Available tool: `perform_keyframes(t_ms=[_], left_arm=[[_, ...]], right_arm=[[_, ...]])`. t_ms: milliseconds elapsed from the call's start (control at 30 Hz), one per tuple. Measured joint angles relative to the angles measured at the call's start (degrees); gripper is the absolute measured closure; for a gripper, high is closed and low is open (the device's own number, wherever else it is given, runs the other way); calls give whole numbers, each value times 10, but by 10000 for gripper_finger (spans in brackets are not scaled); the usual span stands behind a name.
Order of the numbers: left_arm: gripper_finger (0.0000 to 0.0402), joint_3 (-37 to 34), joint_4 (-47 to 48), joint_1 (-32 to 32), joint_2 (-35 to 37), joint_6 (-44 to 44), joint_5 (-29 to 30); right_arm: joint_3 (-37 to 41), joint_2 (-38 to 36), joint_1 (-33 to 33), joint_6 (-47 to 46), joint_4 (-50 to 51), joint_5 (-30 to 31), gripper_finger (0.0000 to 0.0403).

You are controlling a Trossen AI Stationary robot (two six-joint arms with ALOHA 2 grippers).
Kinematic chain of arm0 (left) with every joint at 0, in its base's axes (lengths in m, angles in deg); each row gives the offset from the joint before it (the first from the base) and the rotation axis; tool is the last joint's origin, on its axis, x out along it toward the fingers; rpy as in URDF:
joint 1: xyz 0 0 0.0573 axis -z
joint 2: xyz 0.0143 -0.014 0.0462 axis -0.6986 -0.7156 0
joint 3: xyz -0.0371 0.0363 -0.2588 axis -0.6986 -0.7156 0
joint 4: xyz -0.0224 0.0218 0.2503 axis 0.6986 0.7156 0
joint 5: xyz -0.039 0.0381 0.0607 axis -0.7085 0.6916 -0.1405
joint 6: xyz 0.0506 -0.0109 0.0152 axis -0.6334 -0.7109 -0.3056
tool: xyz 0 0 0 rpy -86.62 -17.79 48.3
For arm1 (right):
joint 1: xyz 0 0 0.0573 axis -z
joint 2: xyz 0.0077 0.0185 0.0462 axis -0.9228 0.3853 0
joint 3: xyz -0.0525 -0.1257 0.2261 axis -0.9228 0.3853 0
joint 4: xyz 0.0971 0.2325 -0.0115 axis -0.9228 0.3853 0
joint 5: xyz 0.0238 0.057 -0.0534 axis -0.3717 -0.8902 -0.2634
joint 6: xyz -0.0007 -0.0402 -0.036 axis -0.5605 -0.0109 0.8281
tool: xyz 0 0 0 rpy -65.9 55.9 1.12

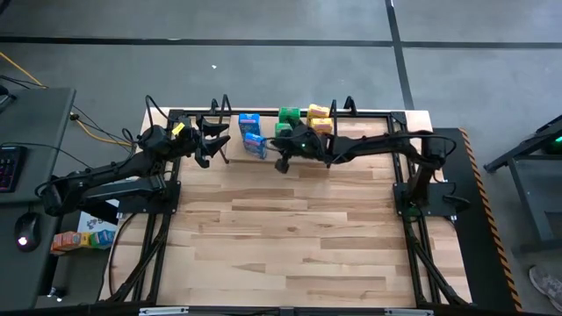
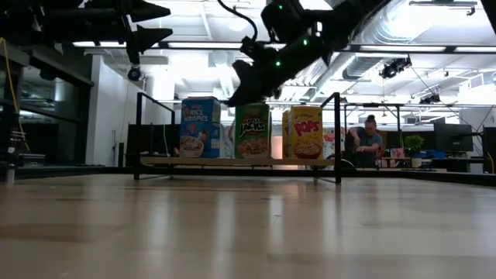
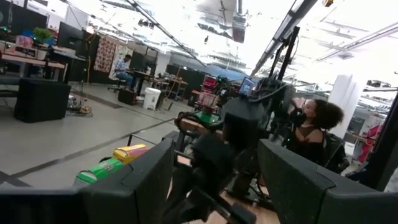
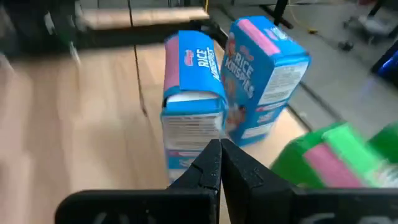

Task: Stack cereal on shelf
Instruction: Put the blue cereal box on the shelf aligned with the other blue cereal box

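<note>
Dark left arm angled from the table's left edge up toward the far left of the shelf (image 1: pixel 369 115), elbow bent, wrist raised. Left gripper (image 1: pixel 217 140) hovering just short of the shelf's left wire hoop, fingers spread wide apart, holding nothing. Seen from its own wrist: two broad dark fingers (image 3: pixel 140 180) framing the right arm's wrist and, beyond it, the green and yellow box tops.

Pale wooden shelf plank set along the table's far edge between black hoop uprights. On it, left to right: two blue Rice Krispies boxes (image 1: pixel 252 134), one behind the other; two green Apple Jacks boxes (image 1: pixel 288 116); two yellow Corn Pops boxes (image 1: pixel 319 117). From table height, only the front blue box (image 2: pixel 200 127), green box (image 2: pixel 253 131) and yellow box (image 2: pixel 306 132) visible, all upright and side by side; rear boxes hidden behind them.

Right arm stretched long from the table's right side across the far edge, forearm passing over the yellow and green boxes and covering part of them from above. Right gripper (image 1: pixel 281 163) held in the air just in front of the shelf, between blue and green boxes, touching none. Fingers (image 4: pixel 205 168) pressed together, tips meeting, nothing between them. Blue boxes (image 4: pixel 193 93) straight ahead in the right wrist view; green box (image 4: pixel 323 158) blurred and cut off at the frame's edge.

Person (image 2: pixel 366 143) sitting in the room beyond the table.
</note>
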Motion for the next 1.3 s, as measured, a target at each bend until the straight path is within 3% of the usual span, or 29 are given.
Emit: perform_keyframes(t_ms=[167, 300, 367, 467, 600, 1300], left_arm=[[177, 0, -1, 0, 0, -10, 0], [177, 0, -3, 0, 0, -10, 9], [177, 0, -3, 0, 0, -9, 10], [177, 0, -1, 0, 0, -6, 10], [177, 0, 11, 0, 0, -6, 10], [177, 0, 6, 0, 0, -10, 33]], right_arm=[[-58, -5, -23, 211, 140, 10, 403], [-69, 23, -55, 423, 161, 50, 403], [-69, 38, -67, 485, 155, 83, 403], [-69, 52, -73, 509, 135, 122, 403], [-69, 66, -69, 527, 104, 121, 403], [-69, 91, -39, 601, 24, 77, 403]])
